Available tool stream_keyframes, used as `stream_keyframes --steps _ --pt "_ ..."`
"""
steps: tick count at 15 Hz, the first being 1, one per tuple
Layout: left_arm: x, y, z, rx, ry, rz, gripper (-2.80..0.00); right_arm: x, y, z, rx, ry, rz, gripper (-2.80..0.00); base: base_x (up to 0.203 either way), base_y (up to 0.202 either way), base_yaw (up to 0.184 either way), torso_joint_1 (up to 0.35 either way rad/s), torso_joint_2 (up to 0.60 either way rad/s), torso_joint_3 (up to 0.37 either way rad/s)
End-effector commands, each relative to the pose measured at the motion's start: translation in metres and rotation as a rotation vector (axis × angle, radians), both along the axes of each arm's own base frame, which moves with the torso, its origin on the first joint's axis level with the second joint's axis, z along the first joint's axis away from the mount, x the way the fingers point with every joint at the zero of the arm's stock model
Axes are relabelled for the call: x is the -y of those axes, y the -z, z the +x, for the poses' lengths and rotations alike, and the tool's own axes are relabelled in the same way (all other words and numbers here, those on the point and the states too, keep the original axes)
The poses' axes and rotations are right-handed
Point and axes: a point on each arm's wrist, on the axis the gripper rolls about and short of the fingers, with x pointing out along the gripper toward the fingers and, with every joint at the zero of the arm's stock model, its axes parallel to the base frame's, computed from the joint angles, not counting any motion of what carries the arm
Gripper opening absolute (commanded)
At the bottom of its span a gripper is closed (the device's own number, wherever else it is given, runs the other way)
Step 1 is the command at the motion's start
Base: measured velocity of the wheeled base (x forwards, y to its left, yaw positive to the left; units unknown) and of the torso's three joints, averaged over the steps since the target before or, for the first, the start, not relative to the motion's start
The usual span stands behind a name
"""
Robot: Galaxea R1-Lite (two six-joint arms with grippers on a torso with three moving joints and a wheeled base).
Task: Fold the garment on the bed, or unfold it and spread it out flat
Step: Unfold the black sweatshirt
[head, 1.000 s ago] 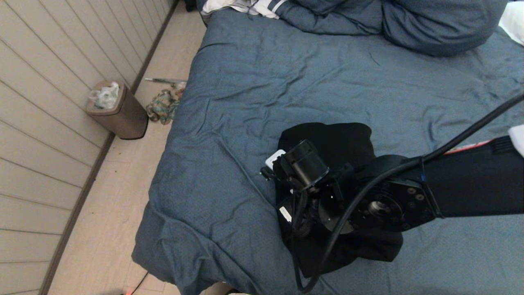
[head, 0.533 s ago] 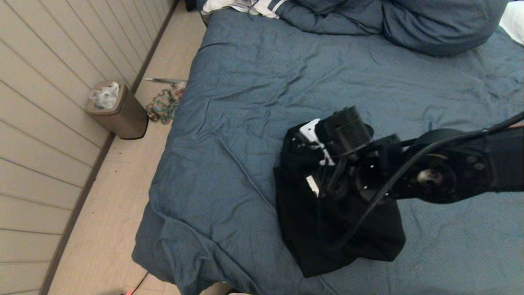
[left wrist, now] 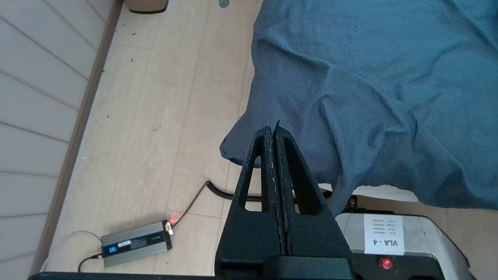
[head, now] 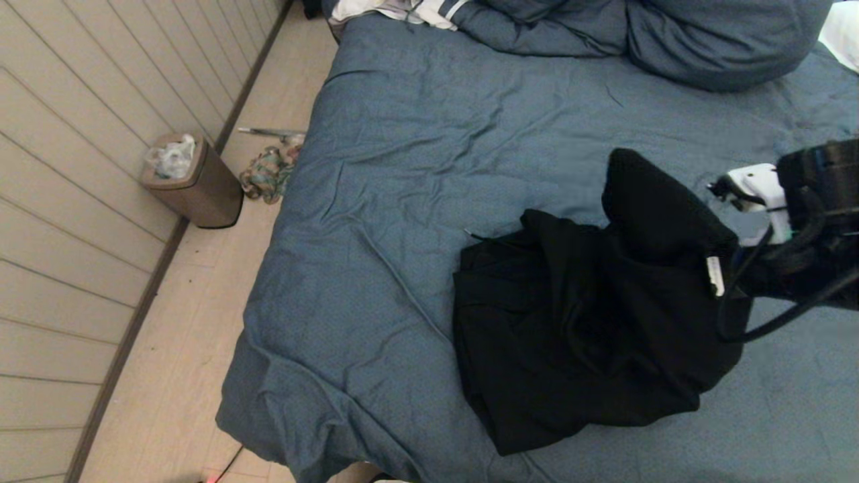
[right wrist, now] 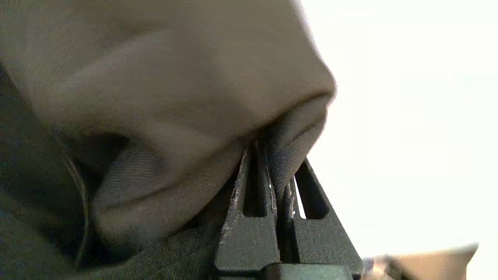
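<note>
The garment [head: 577,335], a black sweatshirt, lies bunched on the near right part of the bed [head: 470,134]. One fold [head: 661,215] of it is pulled up and to the right. My right gripper [right wrist: 272,155] is shut on that fold of thick fabric [right wrist: 175,97], which fills the right wrist view. In the head view the right wrist [head: 805,215] shows at the right edge, its fingers hidden behind the cloth. My left gripper [left wrist: 273,130] is shut on nothing, low beside the bed's near left corner [left wrist: 369,77], above the floor.
A brown waste bin [head: 191,178] and a multicoloured rag [head: 267,173] are on the floor left of the bed. Blue pillows [head: 704,40] and a white striped cloth [head: 402,10] lie at the head. A grey power box [left wrist: 136,243] and coiled cable [left wrist: 221,192] lie by my base [left wrist: 389,241].
My right arm has swung from over the garment's left side to the right edge of the view, dragging a fold of the garment up and rightward. The garment now spreads wider.
</note>
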Motion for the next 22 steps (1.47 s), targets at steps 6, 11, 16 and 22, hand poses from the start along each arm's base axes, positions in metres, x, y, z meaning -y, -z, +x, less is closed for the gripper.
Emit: stream_keyframes --steps 6,11,16,22 --pt "0.0 0.0 0.0 -0.002 -0.001 -0.001 -2.8 0.052 0.029 -0.027 0.122 0.206 -0.001 0.0 0.0 0.0 0.0 0.0 0.0 0.0" --pt "0.0 0.0 0.0 -0.001 -0.001 -0.001 -2.8 0.093 0.029 -0.037 0.141 0.306 0.021 0.0 0.0 0.0 0.0 0.0 0.0 0.0" --pt "0.0 0.0 0.0 -0.001 -0.001 -0.001 -2.8 0.123 0.007 -0.075 0.285 0.383 0.039 0.0 0.0 0.0 0.0 0.0 0.0 0.0" --pt "0.0 0.0 0.0 0.0 -0.001 0.0 -2.8 0.104 -0.008 -0.109 0.381 0.208 0.093 -2.8 0.0 0.0 0.0 0.0 0.0 0.0"
